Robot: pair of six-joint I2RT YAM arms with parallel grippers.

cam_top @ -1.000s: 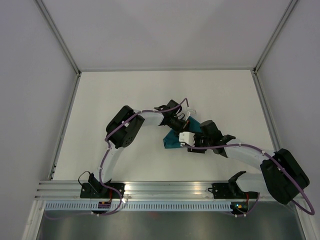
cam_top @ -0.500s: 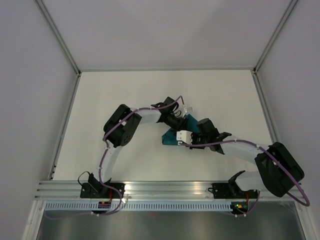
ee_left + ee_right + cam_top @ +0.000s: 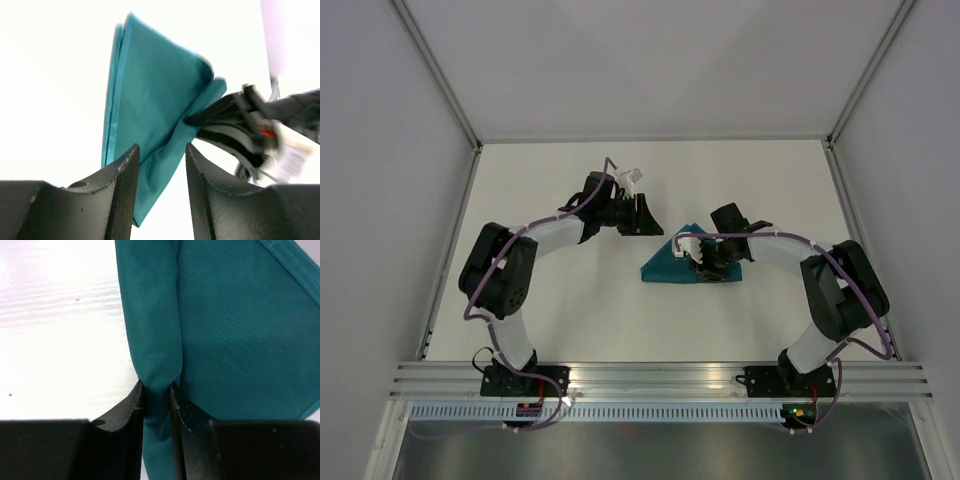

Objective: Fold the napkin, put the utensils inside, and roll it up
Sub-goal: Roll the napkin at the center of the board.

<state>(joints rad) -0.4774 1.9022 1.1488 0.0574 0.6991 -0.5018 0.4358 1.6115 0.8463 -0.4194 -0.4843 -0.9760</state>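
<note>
Teal cloth, folded into a flat wedge, lies near the middle of the white table; this is the napkin, and the left wrist view shows doubled layers stacked along one edge, so the fold looks made.

No knife shows in any view; whether it sits inside the layers I cannot tell. My judgement is that the work stands between folding and rolling, with the cloth being tidied or drawn up at one corner.

The right gripper is at the napkin's right end; its jaws are closed tight on a raised ridge of the cloth, which runs up between the fingers in its own wrist view. The left gripper hangs apart from the napkin, on its far-left side; its jaws stand partly open with nothing between them, the cloth visible only beyond the gap.

From above the napkin reads as a low triangle; its longest edge runs roughly left to right along the near side, and its point aims toward the far side of the table. Seen from the left wrist, it stretches away from the camera as a long tapering panel.

The next move probably calls for a steady pinch on the right; the thin cloth could slip or the layers splay if pulled unevenly, so the free left gripper would need to pin or catch the opposite end.
</note>
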